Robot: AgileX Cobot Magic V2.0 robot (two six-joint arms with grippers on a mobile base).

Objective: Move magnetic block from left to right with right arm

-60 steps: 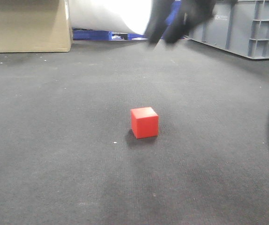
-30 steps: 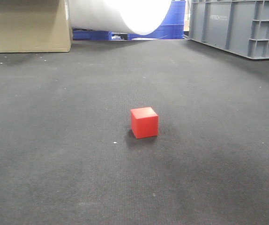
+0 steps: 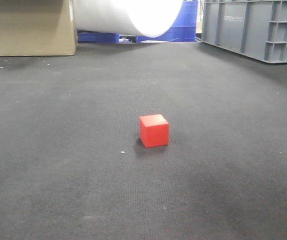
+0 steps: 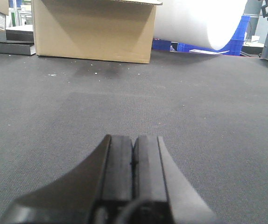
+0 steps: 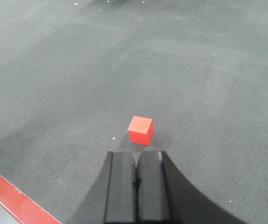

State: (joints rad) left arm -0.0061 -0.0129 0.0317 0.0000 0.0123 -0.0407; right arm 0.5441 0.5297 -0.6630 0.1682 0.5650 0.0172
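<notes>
Right gripper (image 5: 135, 161) hangs above the block (image 5: 140, 130), jaws clenched and empty. Left gripper (image 4: 134, 144) sits low over the mat (image 4: 78, 107), jaws clenched too.

Cropped by frame edges: cardboard box (image 3: 26, 27) top and left, grey crate (image 3: 256, 27) top and right, white roll (image 3: 128, 17) top — red strip (image 5: 12, 198) partly.

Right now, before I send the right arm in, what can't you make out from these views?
- Right gripper: absent from the front view; the wrist frame cuts off its base.
- Left gripper: likewise.
- Magnetic block: its far and bottom faces are hidden.
- Cardboard box: its top is cropped.
</notes>
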